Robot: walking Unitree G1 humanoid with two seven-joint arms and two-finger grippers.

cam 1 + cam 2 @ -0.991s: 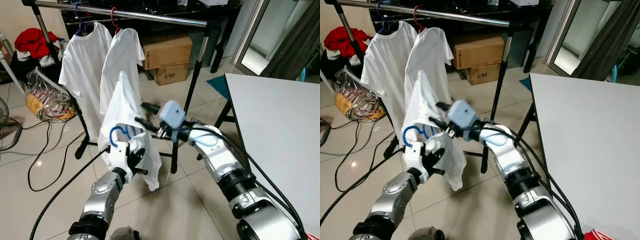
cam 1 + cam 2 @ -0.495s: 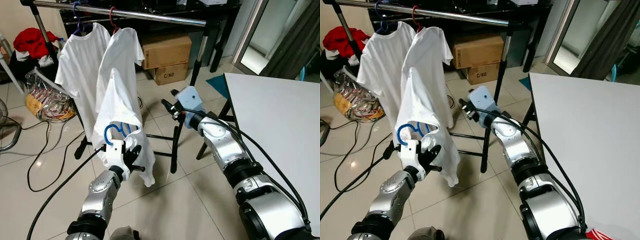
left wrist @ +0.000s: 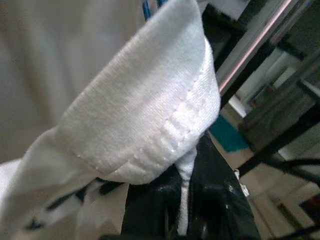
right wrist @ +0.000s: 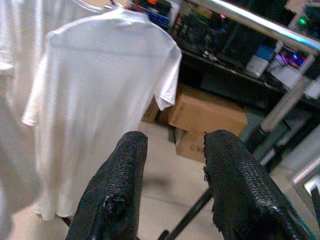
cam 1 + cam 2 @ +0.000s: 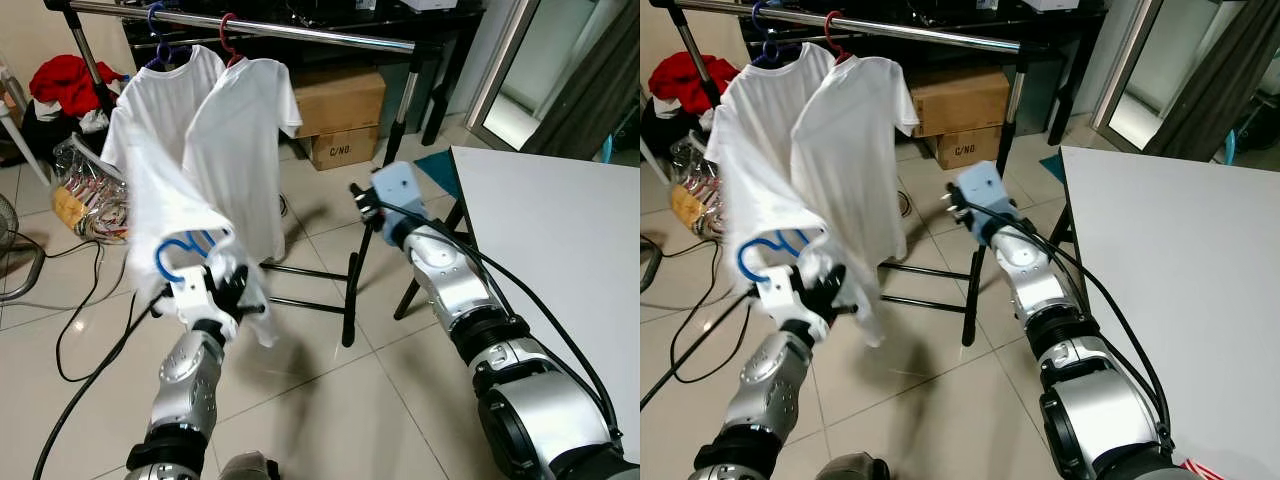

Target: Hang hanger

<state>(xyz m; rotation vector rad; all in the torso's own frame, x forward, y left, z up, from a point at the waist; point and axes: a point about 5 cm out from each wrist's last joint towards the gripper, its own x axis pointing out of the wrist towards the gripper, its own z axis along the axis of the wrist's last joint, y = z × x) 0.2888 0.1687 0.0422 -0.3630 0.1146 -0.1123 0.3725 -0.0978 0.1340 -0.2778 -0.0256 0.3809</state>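
the left gripper (image 5: 222, 290) pinches a soft white t-shirt (image 5: 160, 205) draped on a blue hanger, low before the rack, hook up, likely readied for lifting. the right gripper (image 4: 172, 185), rough pads spread and empty, points toward the rack. beyond, two white shirts (image 5: 240, 140) hang from the shiny metal rail (image 5: 300, 33).

Left pincer (image 5: 228, 290) raised, fingers clamped; right pincer (image 4: 172, 195) extended forward, fingers parted.

I see a blue hanger (image 5: 178, 252) in a plain white shirt (image 5: 150, 195), a chrome rail (image 5: 250, 27), brown boxes (image 5: 335, 100).
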